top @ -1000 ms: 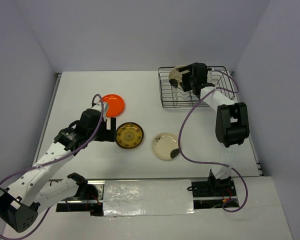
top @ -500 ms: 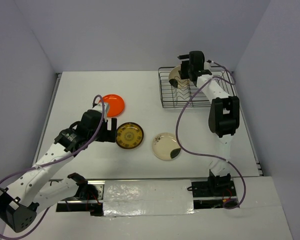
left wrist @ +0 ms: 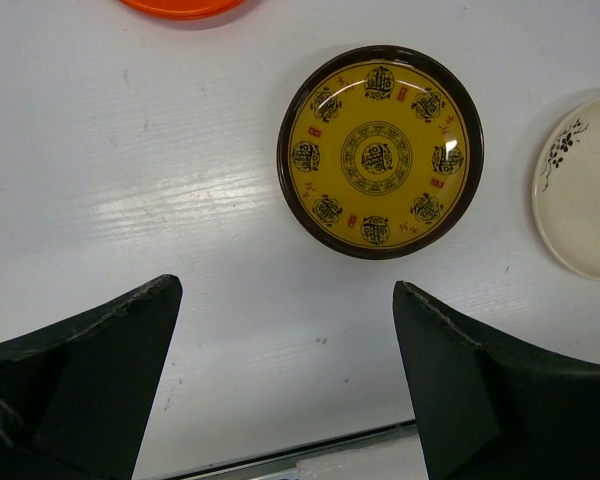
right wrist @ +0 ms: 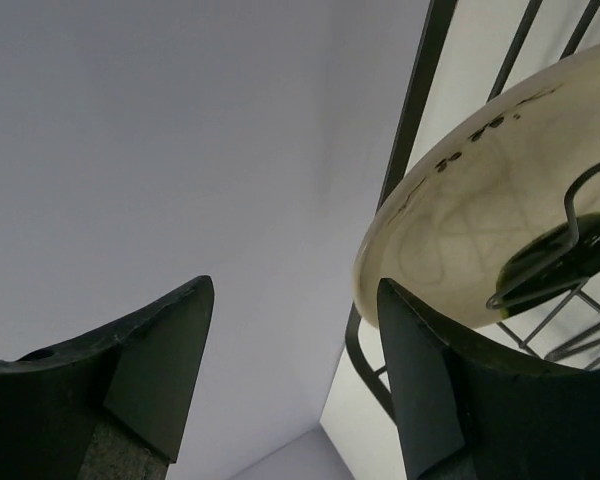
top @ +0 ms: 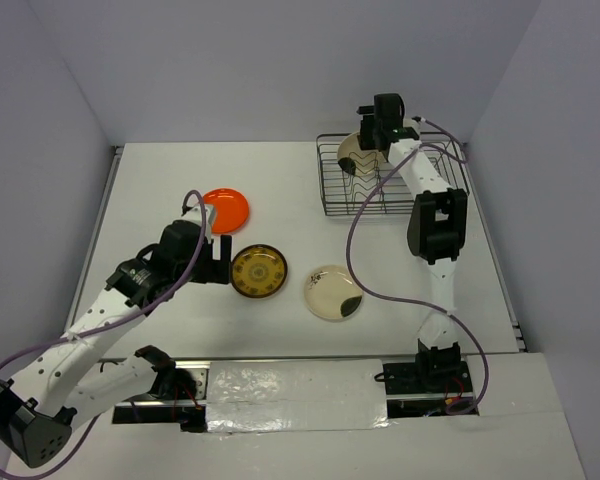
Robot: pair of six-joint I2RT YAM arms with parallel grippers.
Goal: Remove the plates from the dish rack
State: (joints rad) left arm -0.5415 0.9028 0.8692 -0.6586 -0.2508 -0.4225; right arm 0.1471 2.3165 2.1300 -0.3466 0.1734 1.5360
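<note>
Wire dish rack [top: 332, 200] holds a glossy round cream plate [right wrist: 480, 200] beside the spread right claw [right wrist: 295, 290]; left claw [left wrist: 285, 288] gapes.

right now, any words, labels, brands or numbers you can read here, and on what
No readable text anywhere.
Dark brown plate: seal-like emblems and small red marks, not legible.
Cream plate in the dish rack: small dark marks near its rim, too blurred to read.
</note>
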